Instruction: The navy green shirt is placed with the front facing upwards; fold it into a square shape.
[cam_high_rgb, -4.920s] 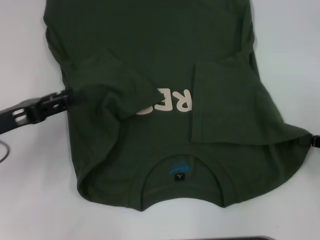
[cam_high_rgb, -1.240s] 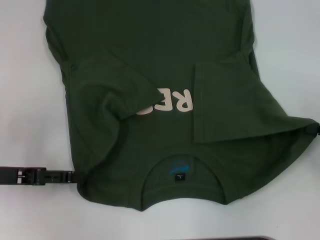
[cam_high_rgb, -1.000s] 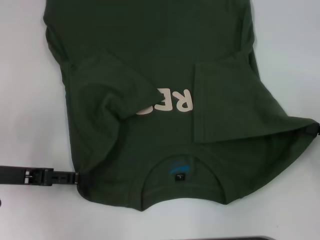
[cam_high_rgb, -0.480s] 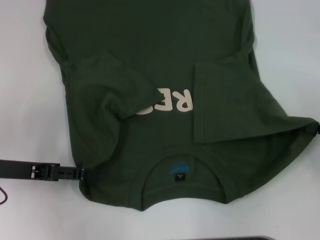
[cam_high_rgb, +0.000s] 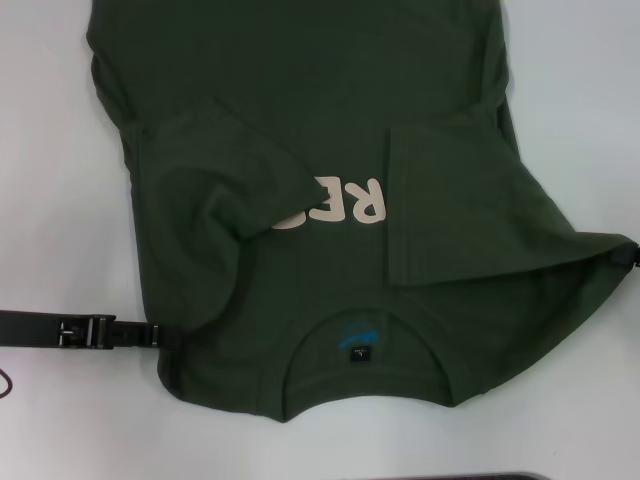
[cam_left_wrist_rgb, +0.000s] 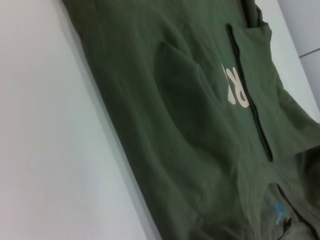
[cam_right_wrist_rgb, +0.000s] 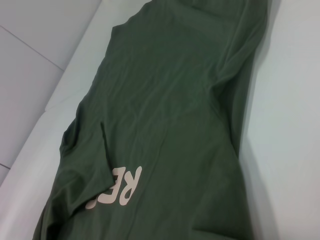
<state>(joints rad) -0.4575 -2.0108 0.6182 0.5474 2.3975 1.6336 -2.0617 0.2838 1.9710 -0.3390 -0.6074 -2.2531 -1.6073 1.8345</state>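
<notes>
- From the head camera, we see the shirt (cam_high_rgb: 330, 190) lying flat on a white table (cam_high_rgb: 50, 150), collar (cam_high_rgb: 362, 352) nearest us, body running to the far edge of the view.
- Both sleeves are folded inward over the chest, and pale letters (cam_high_rgb: 345, 203) show between them.
- A small black-and-blue tag (cam_high_rgb: 357, 342) sits inside the collar.
- The left gripper (cam_high_rgb: 162, 337) reaches in low over the table and meets the shirt's left shoulder edge; its tip merges with the dark cloth, so we cannot tell whether it is pinching the cloth or parted.
- The right gripper (cam_high_rgb: 630, 257) shows only as a dark tip at the picture's edge, touching the shirt's right shoulder corner, where the cloth is drawn out to a point; it is shut, pinching the cloth.
- From the left wrist camera, we see the shirt (cam_left_wrist_rgb: 200, 115) close up on the table (cam_left_wrist_rgb: 50, 150), with one folded sleeve, part of the letters (cam_left_wrist_rgb: 235, 87) and the collar tag (cam_left_wrist_rgb: 277, 212). No fingers appear.
- From the right wrist camera, we see the shirt (cam_right_wrist_rgb: 170, 110) stretching away over the table (cam_right_wrist_rgb: 290, 125), letters (cam_right_wrist_rgb: 120, 187) beside a folded sleeve. No fingers appear.
</notes>
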